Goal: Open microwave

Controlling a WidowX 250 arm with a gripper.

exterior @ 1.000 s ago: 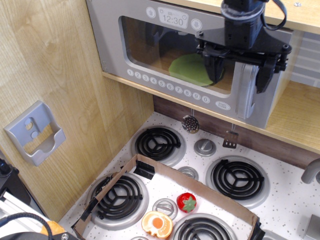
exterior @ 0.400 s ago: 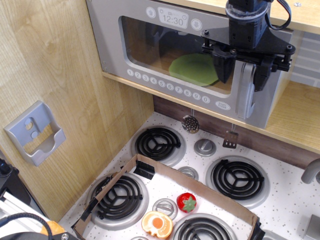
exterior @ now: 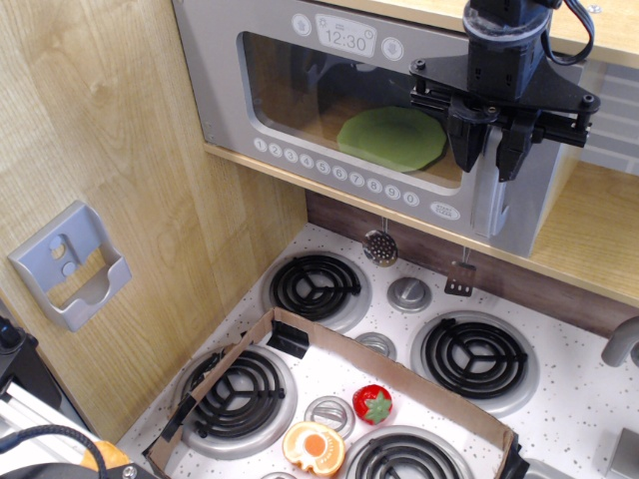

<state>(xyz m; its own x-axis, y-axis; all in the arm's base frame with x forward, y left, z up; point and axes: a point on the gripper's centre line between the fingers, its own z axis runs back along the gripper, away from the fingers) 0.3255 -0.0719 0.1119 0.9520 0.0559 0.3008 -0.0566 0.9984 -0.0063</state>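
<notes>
The grey toy microwave (exterior: pixel 290 95) sits on a wooden shelf at the top, its clear window door closed, with a 12:30 display (exterior: pixel 344 40) and a row of round white buttons (exterior: pixel 329 168). A green plate (exterior: pixel 391 138) lies inside. The chunky vertical grey handle (exterior: pixel 491 205) is at the door's right edge. My black gripper (exterior: pixel 488 152) comes down from above, and its two fingers straddle the top of the handle, narrowed against its sides.
Below is a toy stove with black coil burners (exterior: pixel 316 283). A cardboard tray (exterior: pixel 399 374) holds a toy strawberry (exterior: pixel 372 403) and an orange slice (exterior: pixel 314 447). A ladle (exterior: pixel 379 246) and spatula (exterior: pixel 460 282) hang under the shelf. A grey holder (exterior: pixel 72 264) is on the left wall.
My gripper has barely moved, staying over the handle, and its fingers have narrowed from wide open to gripping the handle's sides. The door has not moved.
</notes>
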